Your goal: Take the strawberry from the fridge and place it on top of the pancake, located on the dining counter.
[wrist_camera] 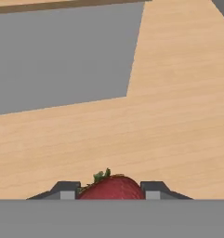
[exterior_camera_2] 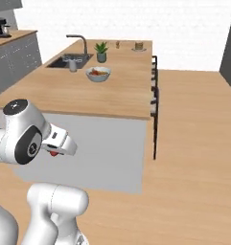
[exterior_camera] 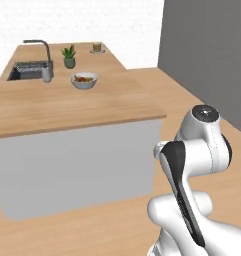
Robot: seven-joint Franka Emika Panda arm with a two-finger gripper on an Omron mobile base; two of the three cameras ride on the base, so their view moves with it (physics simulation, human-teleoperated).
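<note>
Pincer (wrist_camera: 111, 195) squeezes the red strawberry (wrist_camera: 111, 188) between its tips, low beside the tabletop (exterior_camera_2: 88, 95). Far across that tabletop sits the pancake (exterior_camera_2: 139, 47).

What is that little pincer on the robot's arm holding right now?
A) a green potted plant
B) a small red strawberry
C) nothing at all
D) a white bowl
B: in the hand view the red strawberry with its green leaves sits between the two dark tips of the pincer, and the right base view shows a red bit at the pincer too.
</note>
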